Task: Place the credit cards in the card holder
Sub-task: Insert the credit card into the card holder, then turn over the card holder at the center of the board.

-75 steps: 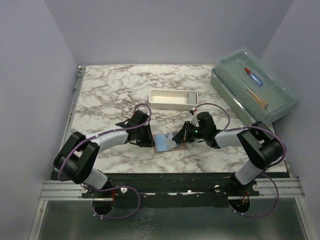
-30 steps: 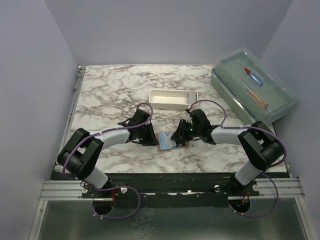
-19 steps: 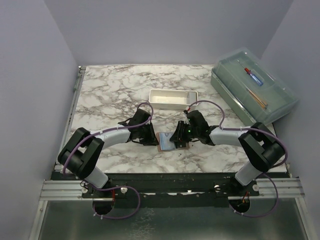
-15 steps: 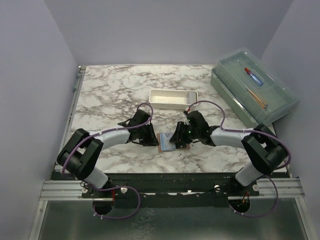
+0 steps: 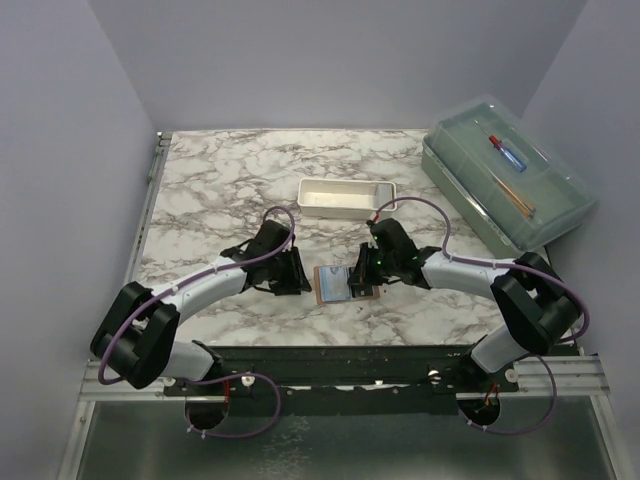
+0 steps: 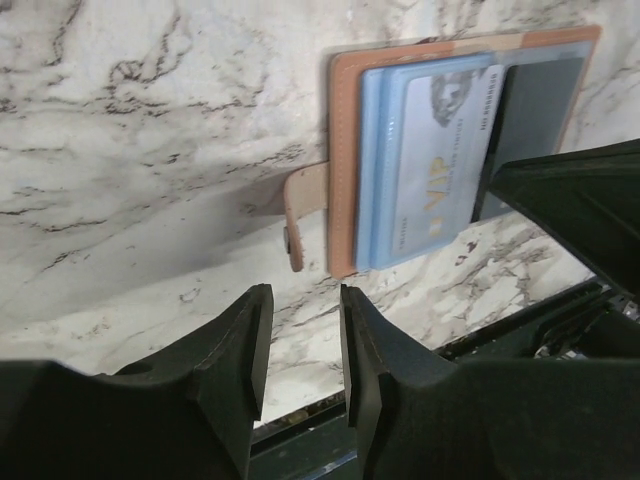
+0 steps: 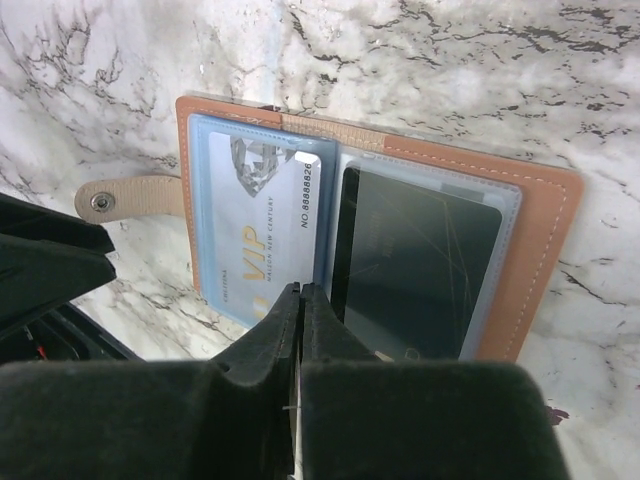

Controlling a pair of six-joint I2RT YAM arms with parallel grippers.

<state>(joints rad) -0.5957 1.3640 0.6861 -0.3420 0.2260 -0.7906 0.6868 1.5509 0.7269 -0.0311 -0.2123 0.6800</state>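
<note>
On the marble table [image 5: 220,180] the tan wallet [image 7: 545,240] lies open under the right gripper [image 7: 300,292], whose jaws are pressed together, nothing seen between them. The left gripper [image 6: 302,300], open a crack and empty, hangs just beside the strap [image 6: 305,215]. The wrist views show the pale blue VIP card [image 7: 262,215] in one pocket.

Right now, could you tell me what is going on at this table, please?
Two robot arms are loading cards into a tan card holder, which lies open on the marble table. A pale blue VIP card sits slightly askew on the panel by the snap tab, and a dark card fills the other panel. The right gripper has its jaws shut, tips at the VIP card's inner edge. The left gripper, jaws open and empty, hovers near the snap tab.
</note>
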